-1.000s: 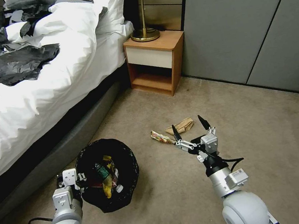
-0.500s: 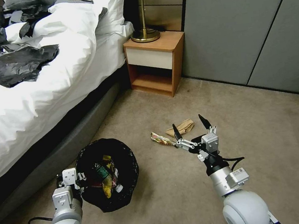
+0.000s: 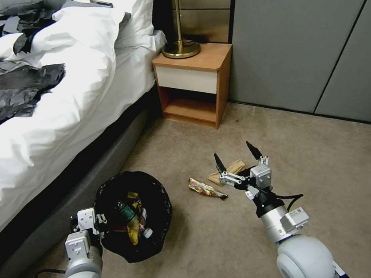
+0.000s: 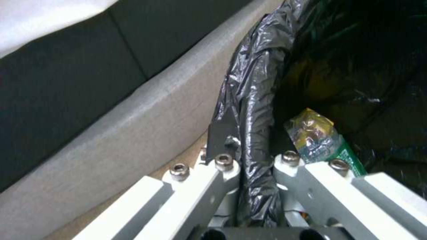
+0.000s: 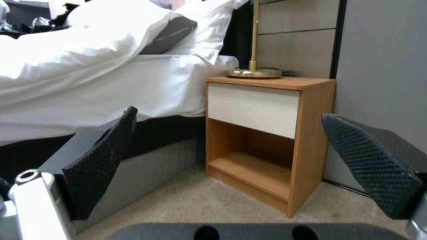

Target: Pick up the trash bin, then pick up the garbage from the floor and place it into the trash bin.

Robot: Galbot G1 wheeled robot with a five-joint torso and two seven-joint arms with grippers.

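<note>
Garbage pickup under way, bin already in hand.
Trash bin sits lower left of the head view, part-filled, its black-bagged rim clamped by the left gripper. A patterned wrapper and brown paper bag lie on the floor at centre. The right gripper hovers above them, forearm raised, jaws spread wide; it likely needs to descend onto one piece.

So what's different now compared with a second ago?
Mostly the camera moved: the nightstand, wrapper and paper bag shifted together, so the robot moved, not them. The right gripper remains open, empty, raised over the litter. The left gripper still clamps the trash bin rim.
</note>
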